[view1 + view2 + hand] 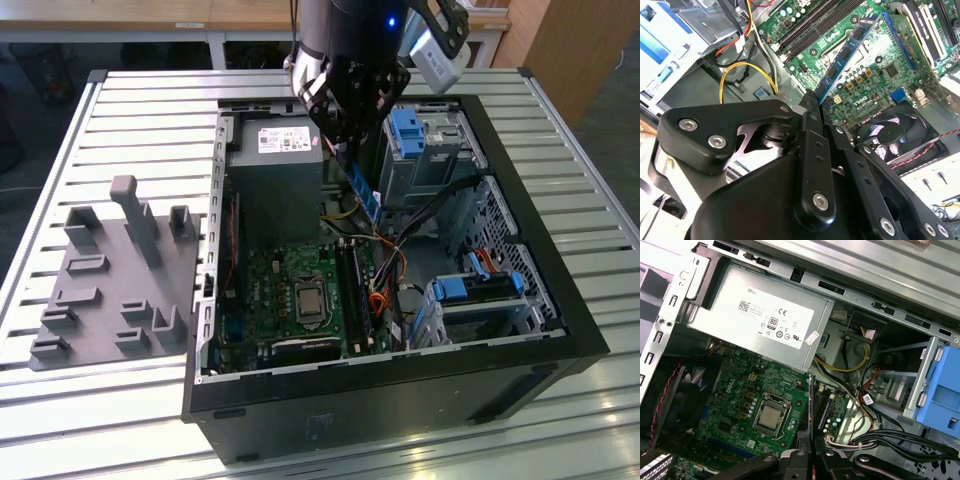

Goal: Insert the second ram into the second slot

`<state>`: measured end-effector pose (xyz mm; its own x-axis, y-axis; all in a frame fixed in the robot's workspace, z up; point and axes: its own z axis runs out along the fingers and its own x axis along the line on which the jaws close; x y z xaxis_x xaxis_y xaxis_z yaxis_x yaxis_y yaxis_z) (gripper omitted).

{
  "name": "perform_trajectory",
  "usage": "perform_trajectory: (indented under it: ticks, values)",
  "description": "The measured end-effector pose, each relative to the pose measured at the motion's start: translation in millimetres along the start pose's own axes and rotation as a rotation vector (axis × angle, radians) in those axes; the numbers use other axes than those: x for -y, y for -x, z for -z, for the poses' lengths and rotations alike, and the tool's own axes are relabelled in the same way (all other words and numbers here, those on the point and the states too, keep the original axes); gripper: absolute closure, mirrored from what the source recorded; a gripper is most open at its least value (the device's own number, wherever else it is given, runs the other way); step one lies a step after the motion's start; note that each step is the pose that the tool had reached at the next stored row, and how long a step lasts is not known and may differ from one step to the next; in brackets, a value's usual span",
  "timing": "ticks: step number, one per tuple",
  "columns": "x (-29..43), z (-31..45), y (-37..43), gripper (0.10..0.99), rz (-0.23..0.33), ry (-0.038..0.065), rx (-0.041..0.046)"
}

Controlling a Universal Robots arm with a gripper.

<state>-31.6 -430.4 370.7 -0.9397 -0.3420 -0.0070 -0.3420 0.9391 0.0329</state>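
Note:
My gripper (350, 150) hangs over the open computer case (560, 330), shut on the second ram (364, 192), a thin dark blue stick held by one end. The stick slants downward from the fingers toward the green motherboard (265, 290) without touching it. In the second wrist view the second ram (847, 55) runs out from the gripper (815, 102) over the board. The first wrist view shows the second ram (810, 405) edge-on, above the gripper (812, 452). Long dark memory slots (352, 290) lie beside the processor (308, 300). Which of them is the second slot I cannot tell.
A grey power supply (275, 170) stands close beside the gripper. Bright blue drive-bay clips (410, 130) sit on the exterior view's right, with loose cables (395, 255) between them and the slots. A fan (900, 132) sits at the board's edge. A grey fixture block (110, 280) lies outside the case.

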Motion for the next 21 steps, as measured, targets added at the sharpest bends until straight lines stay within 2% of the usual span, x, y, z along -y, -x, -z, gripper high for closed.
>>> perform_trajectory:
  ticks: [21]
  values:
    - [0.0,-0.1,0.0,0.949,-0.075,-0.001,0.0025]
